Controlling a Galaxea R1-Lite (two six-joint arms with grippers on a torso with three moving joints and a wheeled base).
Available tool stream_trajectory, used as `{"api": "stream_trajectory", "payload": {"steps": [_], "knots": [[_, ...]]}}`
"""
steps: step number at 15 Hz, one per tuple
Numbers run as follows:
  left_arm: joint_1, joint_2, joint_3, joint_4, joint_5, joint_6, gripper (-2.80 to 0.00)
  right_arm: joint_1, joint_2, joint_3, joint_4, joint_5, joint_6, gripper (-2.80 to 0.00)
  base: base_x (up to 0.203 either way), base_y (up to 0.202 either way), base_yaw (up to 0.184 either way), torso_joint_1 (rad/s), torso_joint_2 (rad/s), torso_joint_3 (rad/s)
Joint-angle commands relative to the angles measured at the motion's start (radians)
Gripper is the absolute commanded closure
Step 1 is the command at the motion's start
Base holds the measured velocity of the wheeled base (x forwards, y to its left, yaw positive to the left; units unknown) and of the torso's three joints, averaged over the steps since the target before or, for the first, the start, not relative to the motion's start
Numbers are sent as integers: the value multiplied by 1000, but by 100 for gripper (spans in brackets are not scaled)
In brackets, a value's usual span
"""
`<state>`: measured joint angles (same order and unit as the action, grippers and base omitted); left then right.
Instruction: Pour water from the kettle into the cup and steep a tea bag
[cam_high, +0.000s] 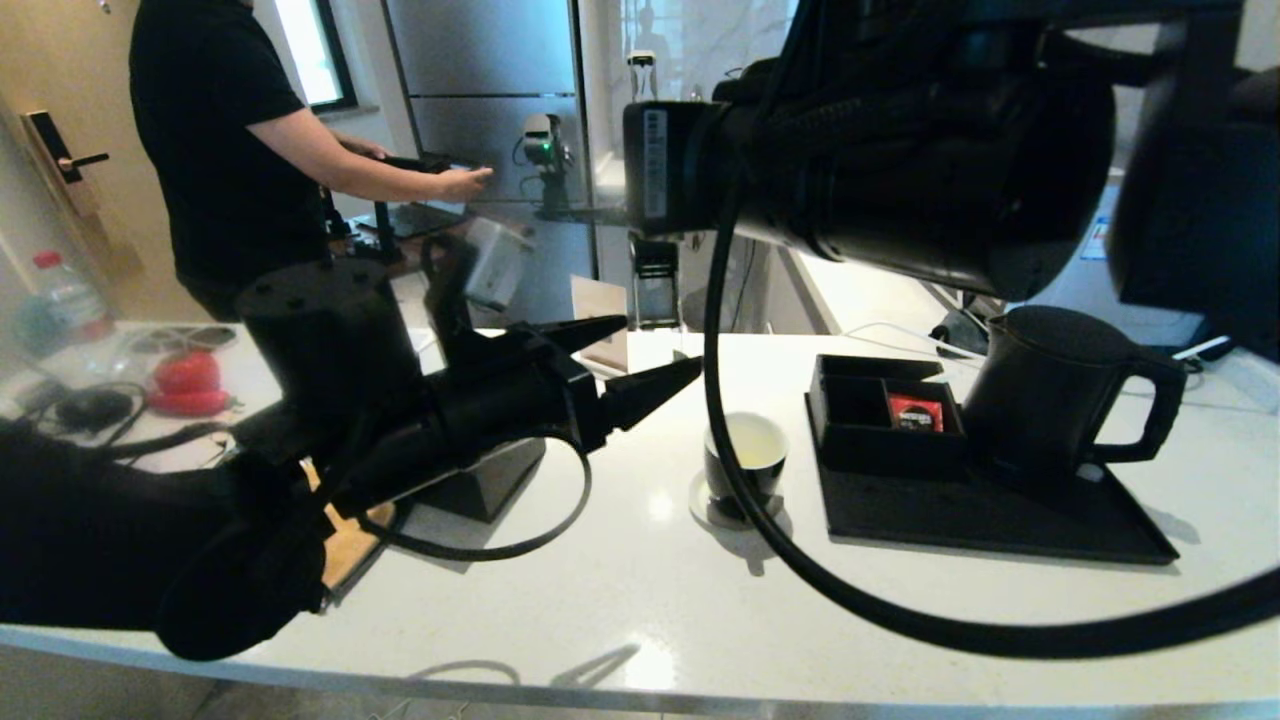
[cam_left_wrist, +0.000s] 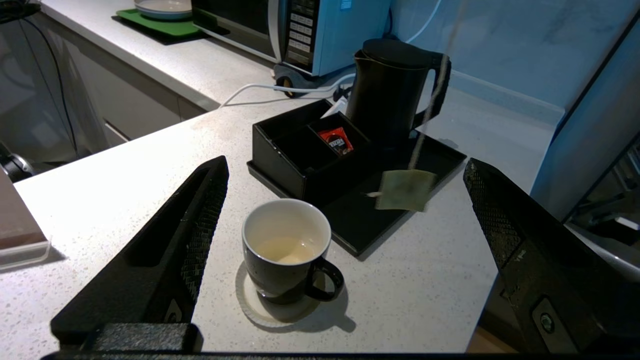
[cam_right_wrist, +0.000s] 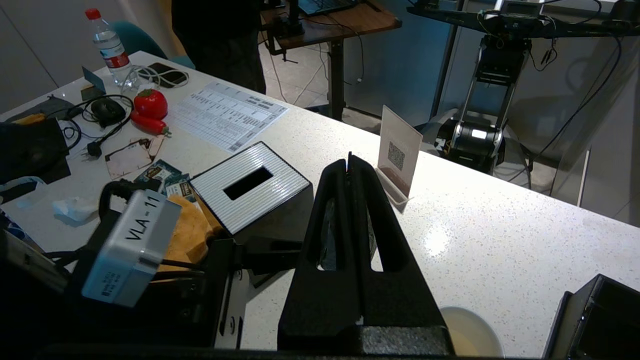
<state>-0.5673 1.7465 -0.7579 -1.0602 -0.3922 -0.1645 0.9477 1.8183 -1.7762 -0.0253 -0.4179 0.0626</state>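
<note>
The pour looks finished and the steeping step is in hand. The cup (cam_left_wrist: 286, 250) stands on a pale coaster (cam_left_wrist: 250, 305) on the white surface (cam_left_wrist: 425, 300), with a shallow pool of pale yellowish water (cam_left_wrist: 286, 249) in its white inside. The kettle (cam_high: 1050, 395) is back upright on the black tray (cam_high: 1000, 515), beside the compartment box (cam_high: 875, 415) that holds a red sachet (cam_high: 915, 411).

The right gripper (cam_right_wrist: 349, 165) is raised high above the surface, its fingers pressed together. In the left wrist view a thin string (cam_left_wrist: 430, 107) runs down to the tea bag (cam_left_wrist: 404, 190), which hangs in the air over the tray's edge, beside the cup and well above its rim. The string probably runs up to the right gripper's closed tips, though the pinch itself is too fine to make out in the right wrist view.

The left gripper (cam_high: 640, 365) hovers above the surface just left of the cup, its fingers spread wide apart and holding nothing.

The next move calls for carrying the bag sideways until it hangs over the cup's mouth, then lowering it into the water. The bag is light and free on its string, so it may swing; a slow, steady descent would help it clear the rim. The water is shallow, so the bag must go nearly to the bottom.
</note>
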Motion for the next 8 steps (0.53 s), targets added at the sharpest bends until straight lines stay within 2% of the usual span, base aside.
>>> {"api": "stream_trajectory", "payload": {"steps": [1,8], "knots": [[-6,25,-21,-6,-2,-1,-280,0,-1,-2,-1,-2,2,0,0,0,0,0,0,0],[-28,68,-55,-30,-2,-1,-280,0,-5,-2,-1,-2,2,0,0,0,0,0,0,0]]}}
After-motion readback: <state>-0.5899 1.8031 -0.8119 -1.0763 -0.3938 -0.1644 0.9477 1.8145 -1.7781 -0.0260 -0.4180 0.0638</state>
